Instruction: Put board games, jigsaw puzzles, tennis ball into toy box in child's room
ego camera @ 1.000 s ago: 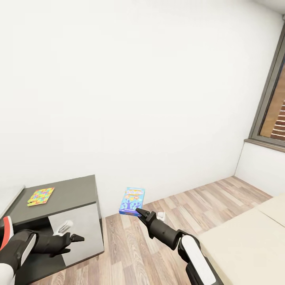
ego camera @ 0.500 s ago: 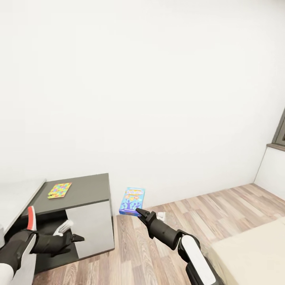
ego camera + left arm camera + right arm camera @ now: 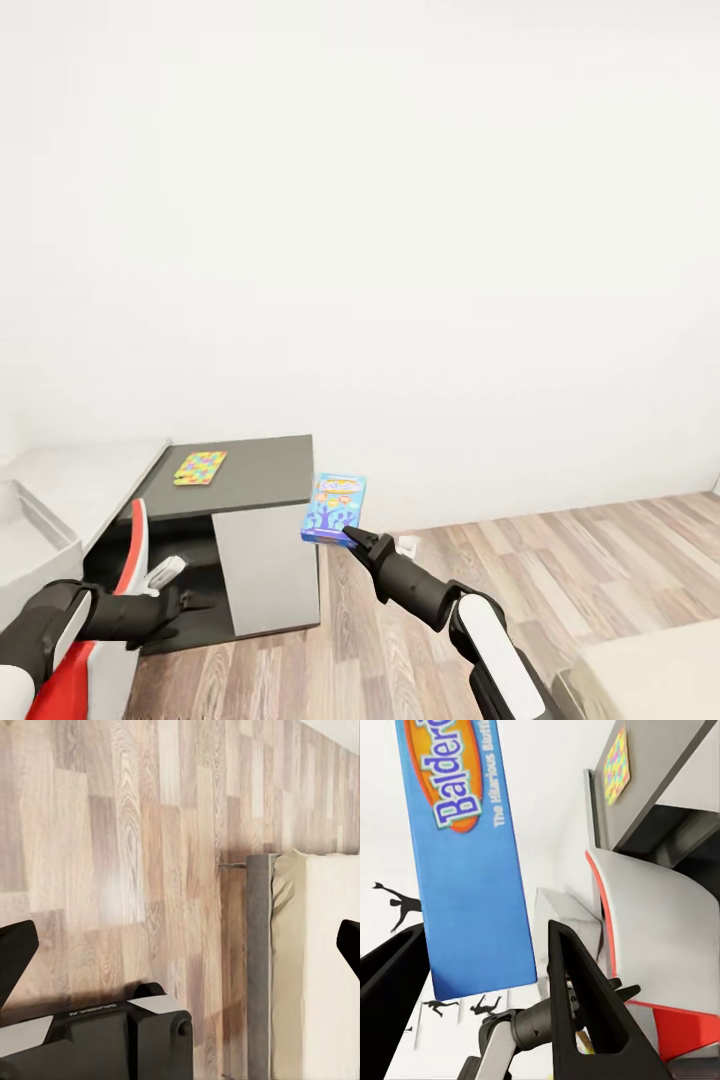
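Board game [image 3: 334, 509], a blue box, is pinched upright in the right end effector [image 3: 350, 537] beside the dark cabinet [image 3: 262, 478] bearing a jigsaw puzzle [image 3: 200, 467], the left end effector [image 3: 178, 600] spread empty; carrying underway, next reach the toy box [image 3: 30, 535].

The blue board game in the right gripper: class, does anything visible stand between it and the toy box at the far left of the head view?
Yes. The blue board game, held in the right gripper, has the dark grey cabinet and the red chair between it and the toy box on the table.
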`<state>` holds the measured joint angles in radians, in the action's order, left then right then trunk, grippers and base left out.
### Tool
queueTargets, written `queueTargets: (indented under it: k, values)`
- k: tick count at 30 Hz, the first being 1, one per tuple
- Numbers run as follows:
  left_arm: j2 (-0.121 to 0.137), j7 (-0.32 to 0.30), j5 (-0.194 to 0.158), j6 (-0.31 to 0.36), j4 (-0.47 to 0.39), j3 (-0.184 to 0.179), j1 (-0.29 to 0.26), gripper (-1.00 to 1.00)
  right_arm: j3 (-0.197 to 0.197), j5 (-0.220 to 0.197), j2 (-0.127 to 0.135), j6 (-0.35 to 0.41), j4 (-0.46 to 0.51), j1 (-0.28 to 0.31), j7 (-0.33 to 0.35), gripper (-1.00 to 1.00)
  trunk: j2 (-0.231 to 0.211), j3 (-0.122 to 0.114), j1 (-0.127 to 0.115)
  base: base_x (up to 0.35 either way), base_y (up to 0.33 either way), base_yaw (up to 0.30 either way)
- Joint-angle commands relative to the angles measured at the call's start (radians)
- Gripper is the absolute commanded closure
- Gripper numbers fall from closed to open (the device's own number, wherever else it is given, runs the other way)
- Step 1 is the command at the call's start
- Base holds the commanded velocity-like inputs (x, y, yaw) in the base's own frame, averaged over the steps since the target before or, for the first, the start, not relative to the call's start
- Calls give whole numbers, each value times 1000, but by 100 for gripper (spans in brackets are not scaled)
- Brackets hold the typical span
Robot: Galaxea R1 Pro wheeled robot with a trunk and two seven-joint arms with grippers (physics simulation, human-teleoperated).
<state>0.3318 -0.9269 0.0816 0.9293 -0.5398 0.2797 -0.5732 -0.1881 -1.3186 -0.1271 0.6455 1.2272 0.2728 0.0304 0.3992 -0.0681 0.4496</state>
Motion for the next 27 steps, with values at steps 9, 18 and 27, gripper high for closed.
queueTargets:
  k: [9,18,27]
  values:
    - [-2,-7,8,6,0,6,-1,-100,1,-2,0,3,0,1,3,100,1,-5,0,0,0,272]
    - [-8,-7,9,6,0,6,-1,-100,1,-2,1,3,0,0,3,100,1,-5,0,0,0,66]
    - [-4,-32,2,4,-6,8,-1,-100,1,-2,0,3,0,0,3,100,1,-5,0,0,0,2]
